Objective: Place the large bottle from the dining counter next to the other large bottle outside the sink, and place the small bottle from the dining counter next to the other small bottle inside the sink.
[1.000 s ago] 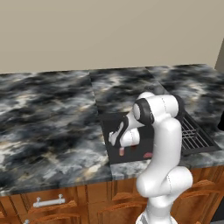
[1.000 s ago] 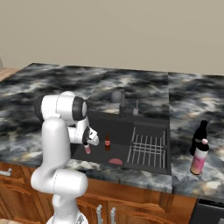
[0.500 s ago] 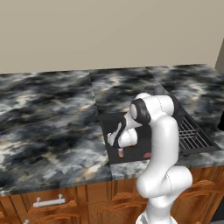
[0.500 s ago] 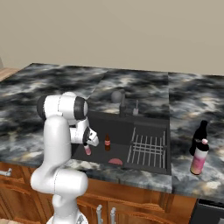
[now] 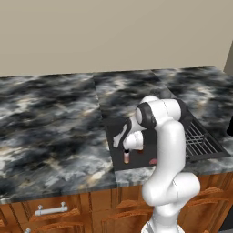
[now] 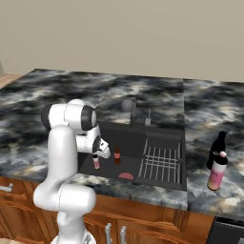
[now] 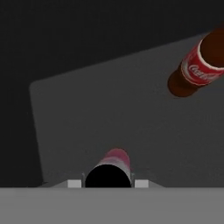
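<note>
Claw [image 5: 126,146] in the left base view reaches down into the sink [image 5: 119,161], closed around the small pale pink-orange bottle [image 5: 126,157], which hangs upright below it near the sink's front left corner.

Right base view: the claw [image 6: 96,153] grips the same small bottle [image 6: 96,162] by its top, just beside the small red bottle [image 6: 116,155] standing on the sink floor. A drying rack [image 6: 161,163] fills the sink's right half. On the marbled surface [image 6: 209,124] to the right, the tall pink bottle [image 6: 217,172] stands touching or just beside the black bottle [image 6: 217,148].

Hand view: the small bottle's dark cap [image 7: 107,177] sits between the 2 fingertips, the red bottle [image 7: 197,66] apart at upper right.
</note>
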